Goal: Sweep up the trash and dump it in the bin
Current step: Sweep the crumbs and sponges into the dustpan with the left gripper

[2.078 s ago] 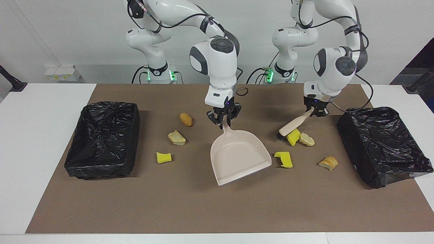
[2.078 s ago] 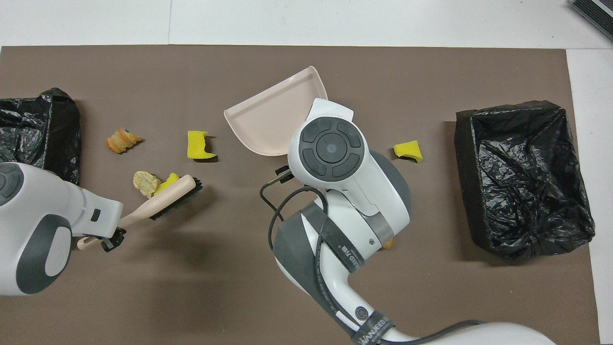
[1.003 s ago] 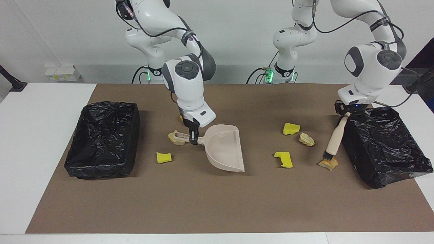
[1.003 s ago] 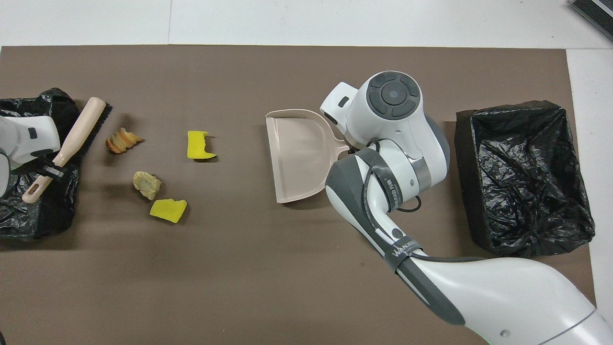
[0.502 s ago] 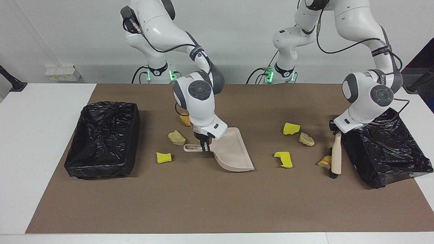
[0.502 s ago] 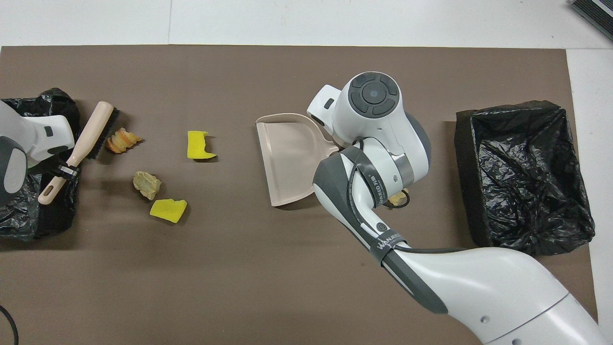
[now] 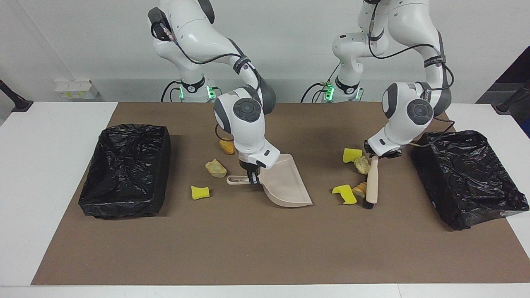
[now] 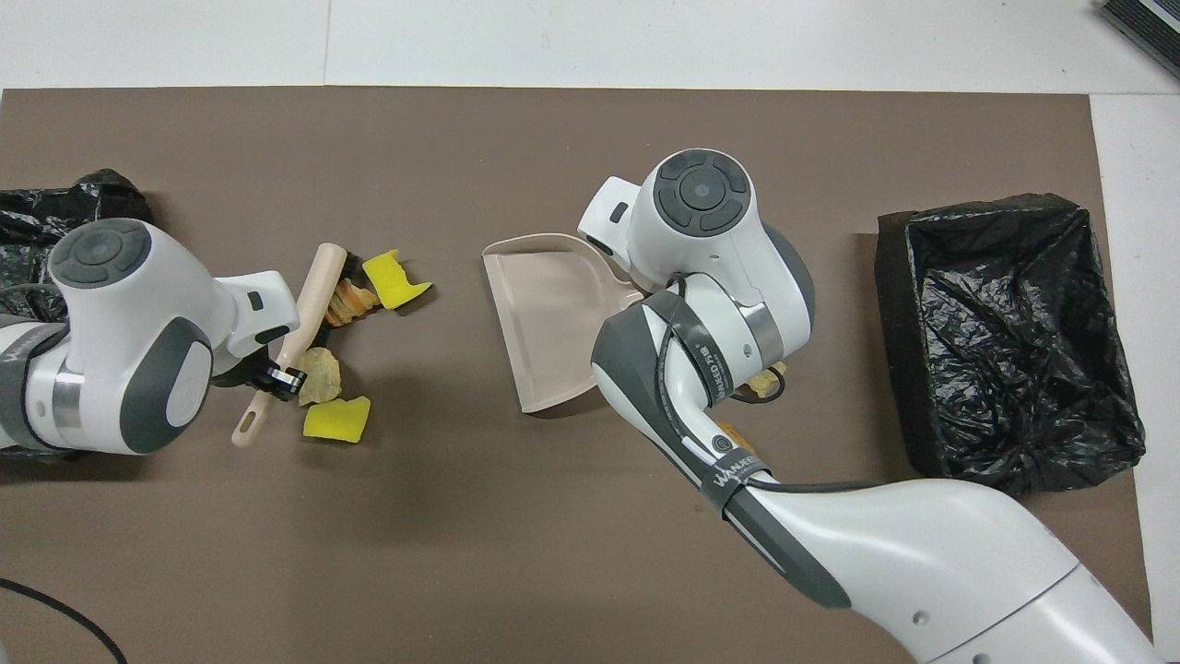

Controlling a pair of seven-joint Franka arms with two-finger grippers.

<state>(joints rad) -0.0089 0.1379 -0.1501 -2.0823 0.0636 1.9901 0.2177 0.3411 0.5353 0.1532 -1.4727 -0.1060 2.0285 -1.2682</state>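
A: What lies nearest the robots?

B: A brown lump [image 7: 227, 147], then a yellow scrap [image 7: 352, 155] and a beige lump [image 7: 362, 164] by the left end effector [image 7: 376, 156], clenched on the brush [image 7: 372, 180].

A: And farther out?

B: The right end effector [image 7: 251, 177] grips the dustpan [image 7: 285, 184]; brush bristles touch a ridged scrap [image 7: 359, 190] beside a yellow chunk [image 7: 345, 193].

A robotics lab: two mounted arms [image 7: 198, 37] at a cluttered white table [image 7: 49, 165].
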